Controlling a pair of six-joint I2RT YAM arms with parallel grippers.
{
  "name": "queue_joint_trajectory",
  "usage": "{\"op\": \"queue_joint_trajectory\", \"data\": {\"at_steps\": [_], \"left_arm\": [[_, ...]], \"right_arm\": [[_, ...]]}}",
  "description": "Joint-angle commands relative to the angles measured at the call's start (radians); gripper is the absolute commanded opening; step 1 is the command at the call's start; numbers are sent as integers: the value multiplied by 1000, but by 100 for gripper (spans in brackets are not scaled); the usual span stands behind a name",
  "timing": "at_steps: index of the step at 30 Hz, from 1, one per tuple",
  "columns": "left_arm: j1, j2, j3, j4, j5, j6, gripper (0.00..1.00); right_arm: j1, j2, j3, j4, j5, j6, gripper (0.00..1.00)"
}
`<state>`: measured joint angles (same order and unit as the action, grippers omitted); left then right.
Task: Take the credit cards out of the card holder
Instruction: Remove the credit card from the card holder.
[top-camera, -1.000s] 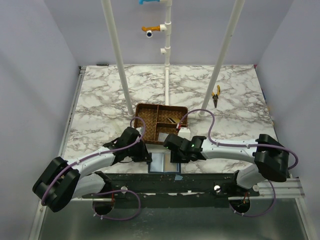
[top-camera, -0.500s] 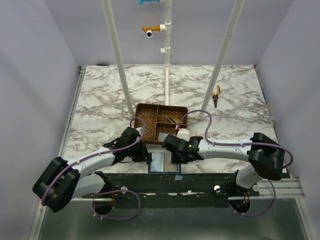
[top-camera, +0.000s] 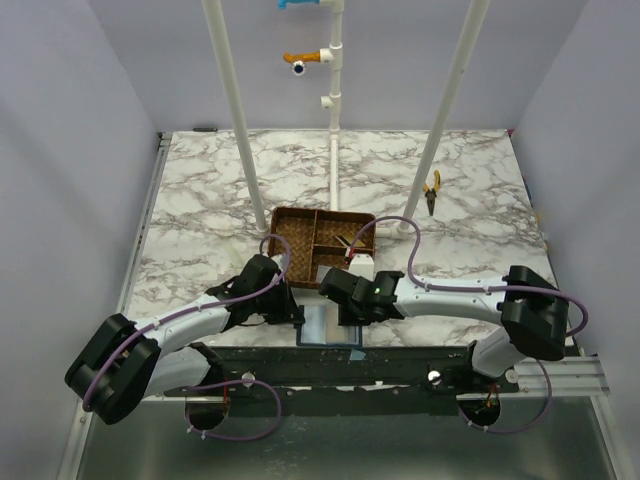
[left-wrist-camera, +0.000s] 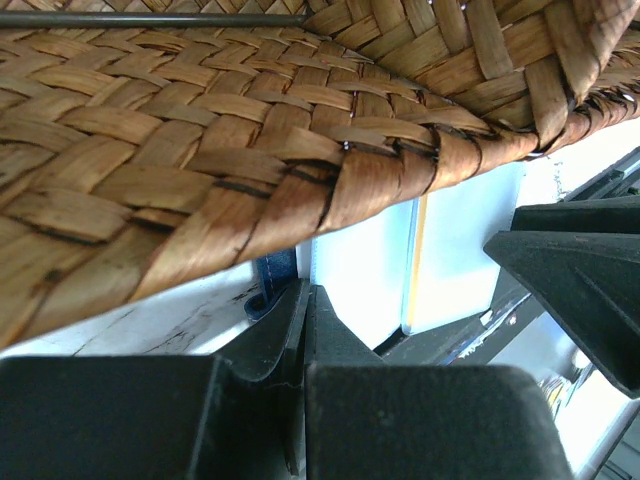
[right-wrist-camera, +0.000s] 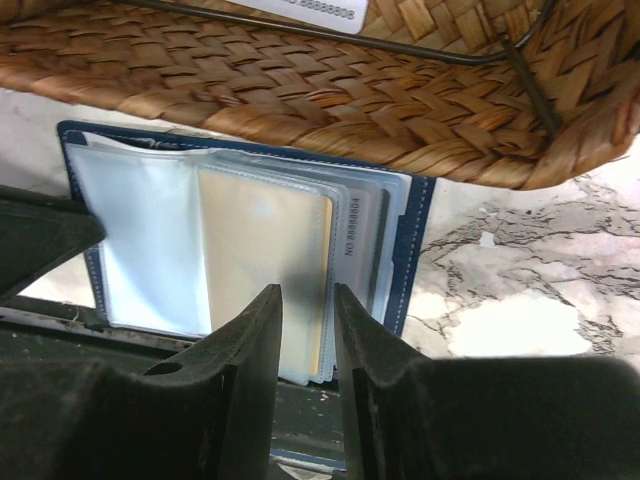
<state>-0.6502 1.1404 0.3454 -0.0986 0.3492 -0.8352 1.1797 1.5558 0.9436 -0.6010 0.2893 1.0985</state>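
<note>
While the card holder (top-camera: 322, 326) lies spread open at the near edge of the counter (top-camera: 200, 200), just near of the wicker tray (top-camera: 292, 250), its clear pockets face up inside a navy border. The credit cards are in those pockets: a gold card (right-wrist-camera: 262, 255) on top, with a grey printed card (right-wrist-camera: 358, 250) showing past its right edge. Something thin and dark lies in the tray's far right compartment; what it is cannot be told.

Both arms reach in low from the near side and meet over the holder. On the left, the left hand (left-wrist-camera: 395, 268) is shut, its fingers (left-wrist-camera: 300, 320) down at the holder's navy edge. Over the gold card's near edge, the right hand (right-wrist-camera: 305, 292) has its fingers drawn almost together with a slim gap; whether they pinch the card cannot be told.
</note>
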Motion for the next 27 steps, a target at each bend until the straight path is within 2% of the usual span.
{"op": "queue_joint_trajectory", "data": {"at_steps": [1,8,14,21,27], "left_arm": [[-7,7,-31,-27,-17,11,0],[-6,2,-34,-31,-17,13,0],[-6,2,-36,-27,-19,10,0],[-7,2,-39,-26,-18,7,0],[-7,4,-40,-24,-16,5,0]], "right_arm": [[13,29,19,-15,29,7,30],[12,51,11,-26,32,16,31],[13,13,22,-77,74,24,40],[21,-7,57,-87,79,4,40],[37,42,61,-63,58,8,40]]}}
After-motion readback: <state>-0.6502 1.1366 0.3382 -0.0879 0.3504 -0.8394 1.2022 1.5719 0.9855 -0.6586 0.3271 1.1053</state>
